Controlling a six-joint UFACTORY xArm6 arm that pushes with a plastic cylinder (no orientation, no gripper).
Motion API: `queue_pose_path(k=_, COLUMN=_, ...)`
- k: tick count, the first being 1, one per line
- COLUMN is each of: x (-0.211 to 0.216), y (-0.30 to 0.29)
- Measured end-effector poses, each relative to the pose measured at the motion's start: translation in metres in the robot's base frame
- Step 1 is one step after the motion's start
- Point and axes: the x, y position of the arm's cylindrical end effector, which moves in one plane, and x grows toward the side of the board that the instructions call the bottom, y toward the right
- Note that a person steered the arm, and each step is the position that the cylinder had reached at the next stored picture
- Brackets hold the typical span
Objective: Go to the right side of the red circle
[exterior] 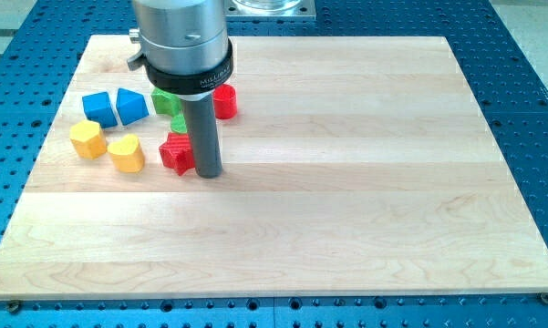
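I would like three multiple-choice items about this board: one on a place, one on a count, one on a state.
1. My tip is where relative to the red star block?
A. at its right
B. at its left
C. far below it

2. How many yellow blocks?
A. one
B. two
C. four

3. The red circle is:
A. stacked on blue
B. off the board
C. flat on the board

Key: A, tip adjoins the star's right; B, two yellow blocks; C, it rests on wood.

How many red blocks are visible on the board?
2: the red circle right of the rod, and a red star-like block touching my tip on its left. Others may hide behind the rod.
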Motion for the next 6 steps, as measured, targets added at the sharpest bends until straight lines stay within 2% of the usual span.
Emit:
queue_pose_path(k=2, x=-0.033, y=0.063)
queue_pose_path(k=3, x=-0.074, y=0.063)
queue_pose_path(k=4, x=-0.096, y=0.063)
queue_pose_path(k=6, x=-0.097, y=0.065)
